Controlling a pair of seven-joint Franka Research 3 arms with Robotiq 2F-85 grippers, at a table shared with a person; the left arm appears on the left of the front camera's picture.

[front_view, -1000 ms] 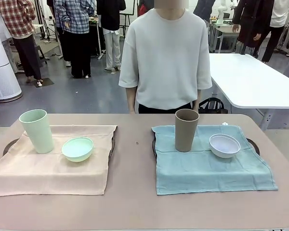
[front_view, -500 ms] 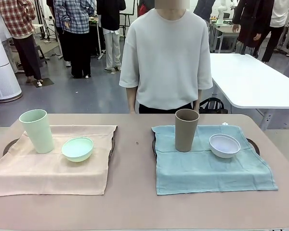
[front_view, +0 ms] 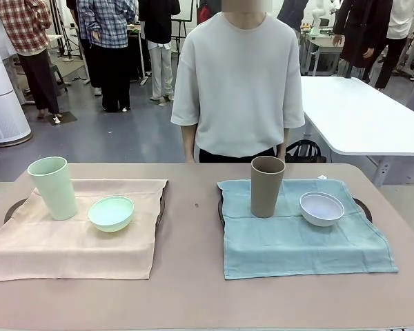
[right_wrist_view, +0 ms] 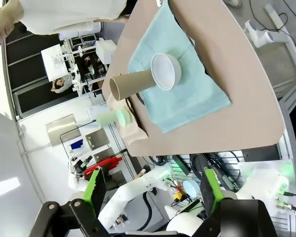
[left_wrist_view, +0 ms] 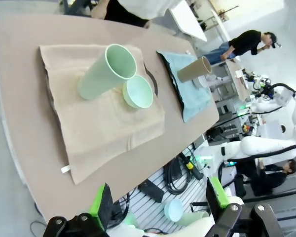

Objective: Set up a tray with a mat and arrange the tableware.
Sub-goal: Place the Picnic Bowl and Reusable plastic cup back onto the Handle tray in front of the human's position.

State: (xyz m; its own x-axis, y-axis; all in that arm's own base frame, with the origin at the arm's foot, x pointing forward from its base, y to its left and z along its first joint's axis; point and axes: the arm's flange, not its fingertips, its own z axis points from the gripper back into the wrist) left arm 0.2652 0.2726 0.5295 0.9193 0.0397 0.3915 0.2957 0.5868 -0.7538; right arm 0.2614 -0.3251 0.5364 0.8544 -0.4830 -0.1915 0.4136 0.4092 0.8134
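Nothing on the table has moved since earlier. Green tumbler (front_view: 52, 187) and green bowl (front_view: 111, 212): left mat, nearer left gripper (left_wrist_view: 158, 207), jaws wide. Brown tumbler (front_view: 267, 185), white bowl (front_view: 321, 208): right mat, nearer right gripper (right_wrist_view: 150, 190), jaws wide.

The front camera sat above the table's (front_view: 193, 289) near edge, looking down across it to a person (front_view: 238, 83) standing at the far edge. The left wrist camera looked down from high and well back, off the table's left end, rolled sideways. The right wrist camera did likewise off the right end. All three views showed at least part of both cloth-covered trays.
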